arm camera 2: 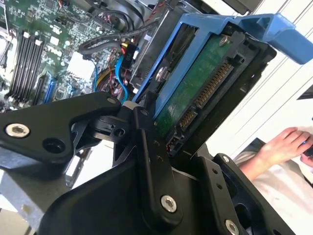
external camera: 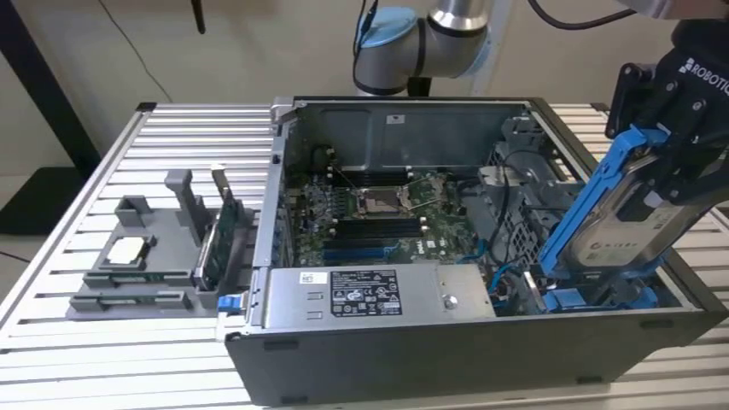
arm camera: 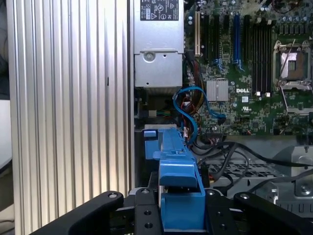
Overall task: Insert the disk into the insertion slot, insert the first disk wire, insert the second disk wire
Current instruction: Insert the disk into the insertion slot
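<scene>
Slatted table (external camera: 148,128) held an open computer case (external camera: 456,359) — gripper (external camera: 674,158) clamped the tilted disk (external camera: 624,220), insertion slot (external camera: 592,299) just beneath.

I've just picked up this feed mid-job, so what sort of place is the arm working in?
Probably a robotics lab or test bench: an open computer case sits on a slatted aluminium table, a grey parts fixture stands beside it, and the gripper holds the disk.

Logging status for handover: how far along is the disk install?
Done: nothing seated yet. In hand: the hand grips the silver-grey hard drive in its blue plastic carrier, tilted, lower end at the dark drive bay with blue tabs. Left: seating it and both wires; its connector is bare.
</scene>
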Motion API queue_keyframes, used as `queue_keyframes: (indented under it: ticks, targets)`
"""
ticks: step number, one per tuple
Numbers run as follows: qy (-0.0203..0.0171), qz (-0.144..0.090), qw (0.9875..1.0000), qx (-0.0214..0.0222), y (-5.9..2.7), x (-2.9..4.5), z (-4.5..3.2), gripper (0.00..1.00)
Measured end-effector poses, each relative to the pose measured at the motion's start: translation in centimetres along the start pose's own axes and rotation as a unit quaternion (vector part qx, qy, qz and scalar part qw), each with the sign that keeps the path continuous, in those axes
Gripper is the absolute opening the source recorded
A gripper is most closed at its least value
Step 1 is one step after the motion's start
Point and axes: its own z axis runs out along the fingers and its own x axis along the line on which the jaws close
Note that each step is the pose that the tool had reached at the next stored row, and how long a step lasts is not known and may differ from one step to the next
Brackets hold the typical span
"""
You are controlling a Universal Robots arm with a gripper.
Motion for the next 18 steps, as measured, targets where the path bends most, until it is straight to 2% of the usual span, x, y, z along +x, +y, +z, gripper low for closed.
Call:
queue_keyframes:
  ticks: [10, 18]
  targets:
    - [-0.0001, 0.001, 1.0, 0.0, -0.01, 0.0, 0.2, 0.33]
    - [-0.0001, 0.002, 1.0, 0.0001, -0.06, -0.01, 1.0, 0.33]
